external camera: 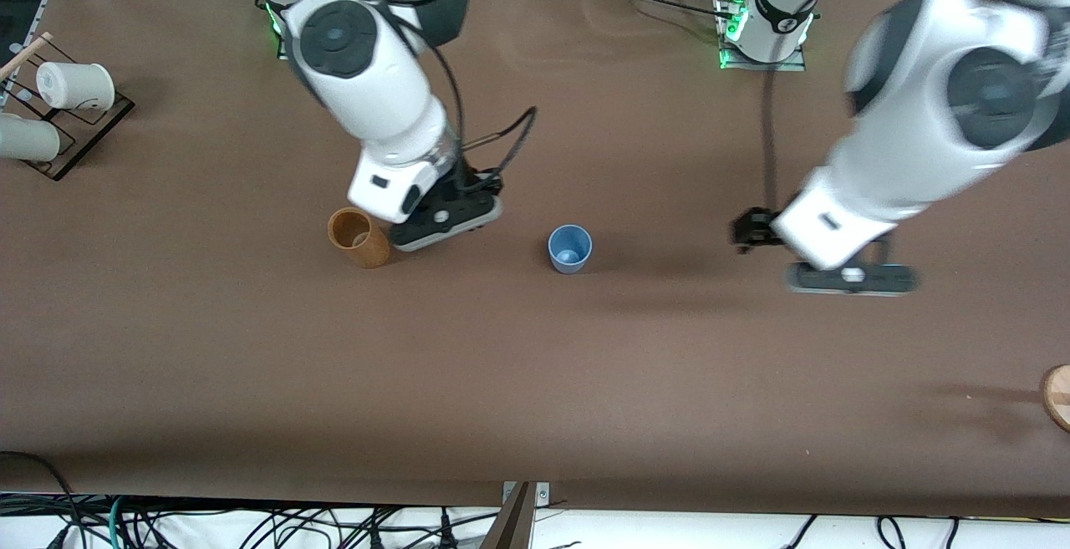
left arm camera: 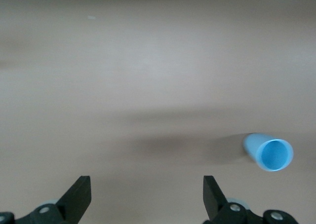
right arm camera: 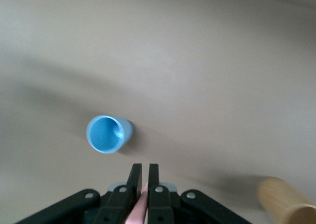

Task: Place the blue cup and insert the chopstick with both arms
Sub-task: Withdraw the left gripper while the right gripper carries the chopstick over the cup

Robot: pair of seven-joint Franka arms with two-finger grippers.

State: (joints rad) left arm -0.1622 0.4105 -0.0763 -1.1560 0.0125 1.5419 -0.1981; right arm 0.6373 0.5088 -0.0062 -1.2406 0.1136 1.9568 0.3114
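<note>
Cup first: the blue cup [external camera: 570, 248] stands upright near the middle of the worktop [external camera: 535, 382], open end up, touched by neither arm; the brown cup [external camera: 359, 237] stands beside it toward the right arm's end, partly covered by the right gripper [external camera: 443, 216] in the front view; that gripper hangs over the bare table between the two cups, its fingers [right arm camera: 134, 184] pressed together on the chopstick [right arm camera: 141, 206], of which only a short pink sliver shows between them in the right wrist view; the front view hides the stick entirely. The left gripper [left arm camera: 147, 197] hangs over bare worktop toward the left arm's end, well apart from the blue cup, fingers spread wide with nothing between; it shows smeared in the front view, and its wrist view cuts off everything but the fingertips.
</note>
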